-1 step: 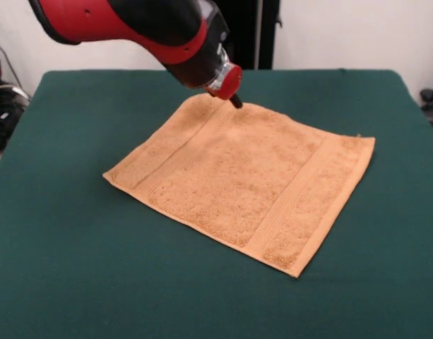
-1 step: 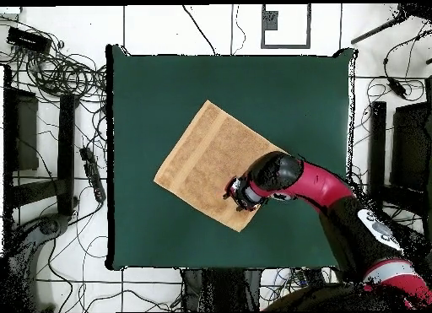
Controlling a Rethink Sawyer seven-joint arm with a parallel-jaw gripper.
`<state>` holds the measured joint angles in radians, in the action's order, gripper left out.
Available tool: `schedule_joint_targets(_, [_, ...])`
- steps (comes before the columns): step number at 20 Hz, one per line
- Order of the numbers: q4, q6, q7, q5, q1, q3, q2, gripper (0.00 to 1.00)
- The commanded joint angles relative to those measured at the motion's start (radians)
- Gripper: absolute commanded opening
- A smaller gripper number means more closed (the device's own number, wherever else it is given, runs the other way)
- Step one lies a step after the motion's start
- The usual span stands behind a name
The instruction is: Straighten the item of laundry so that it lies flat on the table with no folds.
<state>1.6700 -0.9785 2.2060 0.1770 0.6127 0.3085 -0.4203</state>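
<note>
One bench [image 1: 61, 282], green, fills the frame; on it one towel [image 1: 244, 180] lies at centre, seemingly flat with no fold showing. One arm [image 1: 131, 28] enters from the upper left, its end effector [image 1: 235, 102] at the towel's top edge; it is open. If that tip lowers and drags, it could rumple the edge again.

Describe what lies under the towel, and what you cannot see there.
Under the towel only the green table shows, around all its edges. The covered part is hidden. The gripper hovers above the towel's far edge.
</note>
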Motion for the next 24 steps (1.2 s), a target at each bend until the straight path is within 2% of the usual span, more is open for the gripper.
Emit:
schedule_joint_targets(1, [0.000, -0.037, -0.065, 0.081, -0.028, -0.026, 0.100, 1.00])
schedule_joint_targets(9, [-0.068, -0.014, -0.067, 0.112, -0.019, -0.042, 0.215, 1.00])
schedule_joint_targets(17, [-0.032, -0.009, -0.074, 0.097, 0.003, -0.023, 0.194, 1.00])
schedule_joint_targets(24, [-0.054, 0.029, -0.052, 0.120, -0.010, -0.040, 0.206, 1.00])
